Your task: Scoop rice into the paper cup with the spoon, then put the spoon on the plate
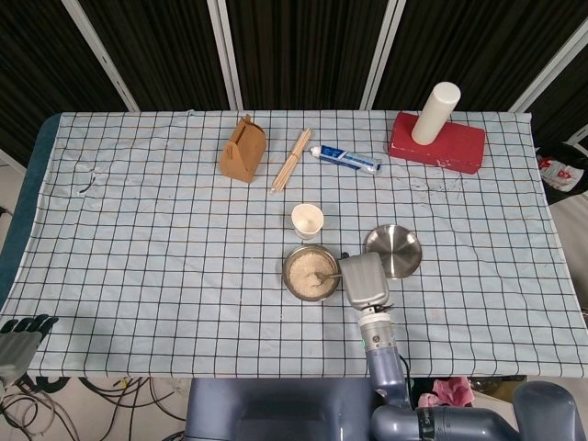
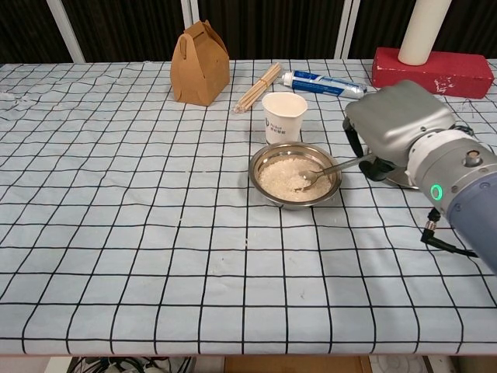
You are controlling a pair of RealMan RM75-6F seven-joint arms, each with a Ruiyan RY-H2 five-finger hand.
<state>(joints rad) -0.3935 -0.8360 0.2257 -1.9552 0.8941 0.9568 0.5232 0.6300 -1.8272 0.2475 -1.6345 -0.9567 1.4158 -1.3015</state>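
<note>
A steel bowl of rice [image 1: 309, 273] [image 2: 294, 175] sits at the table's middle, just in front of the white paper cup [image 1: 308, 220] [image 2: 283, 117]. A metal spoon [image 2: 324, 172] [image 1: 326, 277] lies with its bowl end in the rice and its handle running right into my right hand [image 1: 364, 281] [image 2: 397, 128], which grips it from the bowl's right side. The steel plate [image 1: 394, 251] lies right of the bowl, mostly hidden behind that hand in the chest view. My left hand [image 1: 20, 338] hangs off the table's front left corner, holding nothing, fingers apart.
Along the back stand a brown paper box [image 1: 243, 150] [image 2: 200, 64], a bundle of chopsticks [image 1: 292, 158] [image 2: 258, 87], a toothpaste tube [image 1: 346, 158] [image 2: 322, 81] and a red block [image 1: 437, 142] [image 2: 432, 71] bearing a white cylinder [image 1: 435, 113].
</note>
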